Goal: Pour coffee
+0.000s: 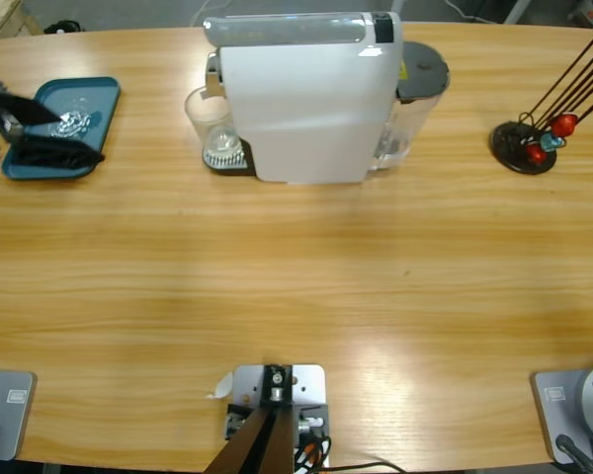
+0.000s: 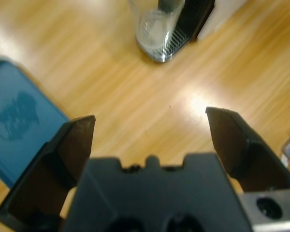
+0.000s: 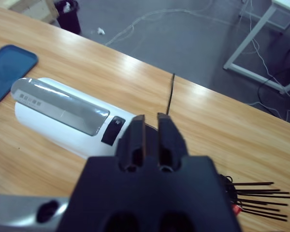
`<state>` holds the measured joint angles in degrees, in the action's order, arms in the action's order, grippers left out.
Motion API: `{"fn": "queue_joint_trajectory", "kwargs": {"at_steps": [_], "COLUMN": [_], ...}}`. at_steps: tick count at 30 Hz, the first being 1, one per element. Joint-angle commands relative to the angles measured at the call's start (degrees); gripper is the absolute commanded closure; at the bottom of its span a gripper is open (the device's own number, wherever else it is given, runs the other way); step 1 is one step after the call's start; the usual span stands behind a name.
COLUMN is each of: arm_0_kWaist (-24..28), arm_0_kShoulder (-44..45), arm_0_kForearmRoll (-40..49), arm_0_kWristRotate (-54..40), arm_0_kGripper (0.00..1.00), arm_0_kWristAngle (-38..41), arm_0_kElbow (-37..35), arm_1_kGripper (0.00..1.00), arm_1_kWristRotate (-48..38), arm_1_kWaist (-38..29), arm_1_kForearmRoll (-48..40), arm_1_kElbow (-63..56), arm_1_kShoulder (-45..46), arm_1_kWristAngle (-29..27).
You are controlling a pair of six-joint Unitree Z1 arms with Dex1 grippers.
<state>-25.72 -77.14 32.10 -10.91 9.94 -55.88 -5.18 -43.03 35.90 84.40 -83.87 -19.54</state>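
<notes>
Coffee machine (image 1: 311, 99), white with a silver top panel and a dark lid at its right end, stands at the table's (image 1: 296, 286) far middle. Only the high view shows the clear glass cup (image 1: 210, 123) on its drip tray together with the blue tray (image 1: 64, 126) and the capsule stand (image 1: 529, 143). Left gripper (image 2: 150, 130) hangs over the blue tray's edge, jaws spread wide, holding nothing. Right gripper (image 3: 151, 130), seen only in its wrist view, hovers above the machine with jaws pressed together, empty.
</notes>
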Motion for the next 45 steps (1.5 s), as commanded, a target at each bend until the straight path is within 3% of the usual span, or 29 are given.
{"fn": "queue_joint_trajectory", "kwargs": {"at_steps": [1, 7, 9, 45], "arm_0_kWaist": [-1.6, -3.2, -3.2, -3.2], "arm_0_kShoulder": [5.8, 6.3, 6.3, 2.6], "arm_0_kForearmRoll": [3.3, 3.3, 3.2, 1.2], "arm_0_kWristRotate": [11.7, 16.1, 16.5, 16.4], "arm_0_kGripper": [0.0, 0.0, 0.0, 0.0], "arm_0_kWristAngle": [-2.5, -2.6, -2.5, -2.3], "arm_0_kElbow": [6.4, 7.5, 7.8, 11.3], "arm_1_kGripper": [1.0, 1.0, 1.0, 1.0], "arm_1_kWristRotate": [-1.1, -1.1, -1.4, -1.6], "arm_1_kWaist": [3.6, 5.9, 5.9, 8.9], "arm_1_kForearmRoll": [18.1, 27.9, 28.6, 31.2], "arm_1_kElbow": [16.5, 28.0, 29.8, 29.9], "arm_1_kShoulder": [-10.4, -21.6, -23.9, -28.9], "arm_1_kWristAngle": [8.4, 20.0, 21.5, 22.4]}}
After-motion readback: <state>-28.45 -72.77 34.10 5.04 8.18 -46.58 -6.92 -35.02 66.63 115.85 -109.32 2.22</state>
